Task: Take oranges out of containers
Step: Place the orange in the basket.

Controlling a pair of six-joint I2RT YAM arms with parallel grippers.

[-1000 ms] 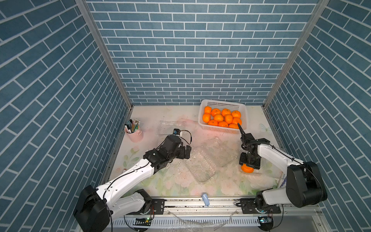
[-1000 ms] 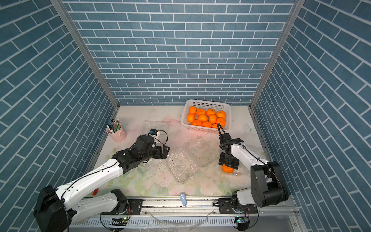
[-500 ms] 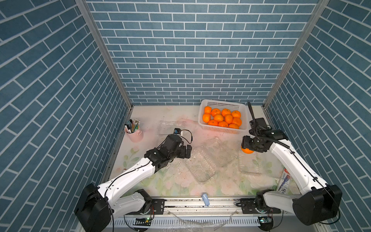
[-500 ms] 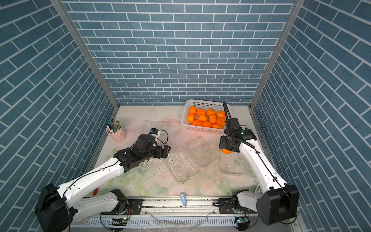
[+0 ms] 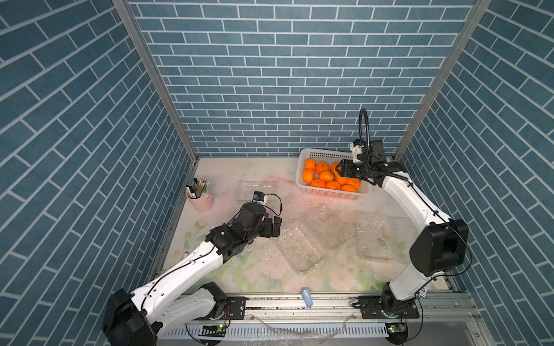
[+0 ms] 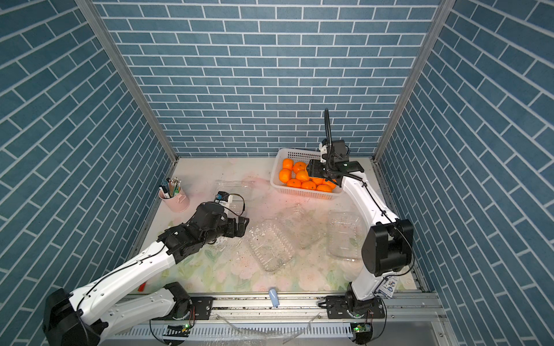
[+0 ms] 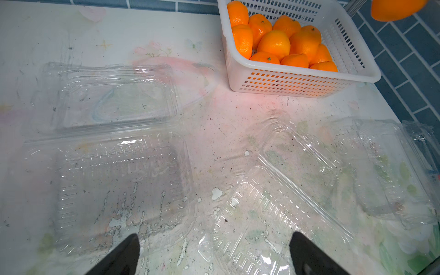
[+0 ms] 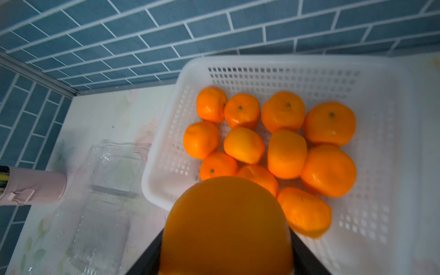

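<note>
Well left of the white perforated basket (image 5: 329, 196): pink cup of pens (image 5: 200, 199). Closer in, left gripper (image 7: 214, 248) spread wide and empty, among three clear clamshell containers (image 5: 299, 248) lying open and empty in front of the basket. Inside the basket, eleven oranges (image 5: 325, 176) packed together. Above its right half, right gripper (image 5: 341, 171) pinching a twelfth orange (image 8: 226, 221) — clear of the pile.

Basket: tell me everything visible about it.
The basket is white plastic, rectangular, with slotted flaring walls, a perforated floor and a smooth rim. It stands upright on the table at the back, near the right wall. Eleven oranges lie loose inside. The right gripper holds another orange above it, not touching it.
</note>
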